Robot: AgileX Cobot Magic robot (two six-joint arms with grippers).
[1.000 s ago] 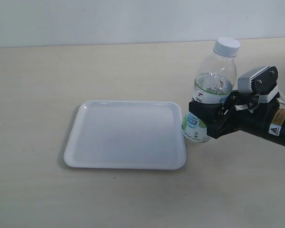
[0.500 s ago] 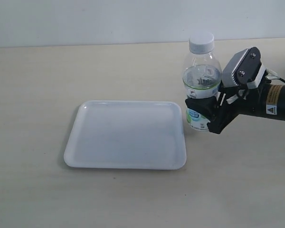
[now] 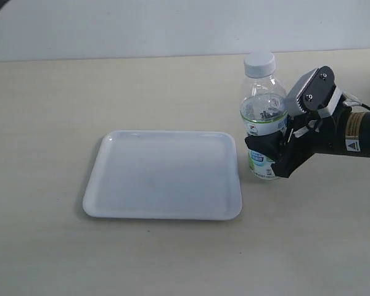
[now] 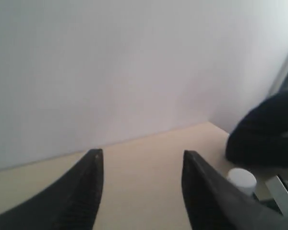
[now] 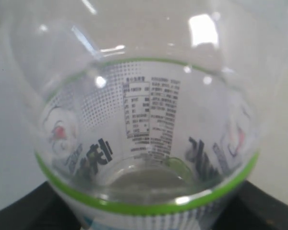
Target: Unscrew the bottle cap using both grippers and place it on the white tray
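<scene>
Right gripper [image 3: 270, 155]: clenched on the bottle [image 3: 263, 120] across its label, holding it upright.
Bottle: between the jaws. It is thin clear plastic and looks nearly empty, so it is probably light and likely to dent or twist under a hard squeeze.
Cap [image 3: 259, 63]: screwed on, above the gripping hand. The ribbed side should give the best hold.
Tray [image 3: 163, 176]: just beside the held bottle, opposite the right arm.
Left gripper [image 4: 142, 155]: fingers spread, nothing between them, well away from the cap.

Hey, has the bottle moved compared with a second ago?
Yes. The bottle has swung from tilted to upright: its cap moved left, toward the white tray's right edge.
</scene>
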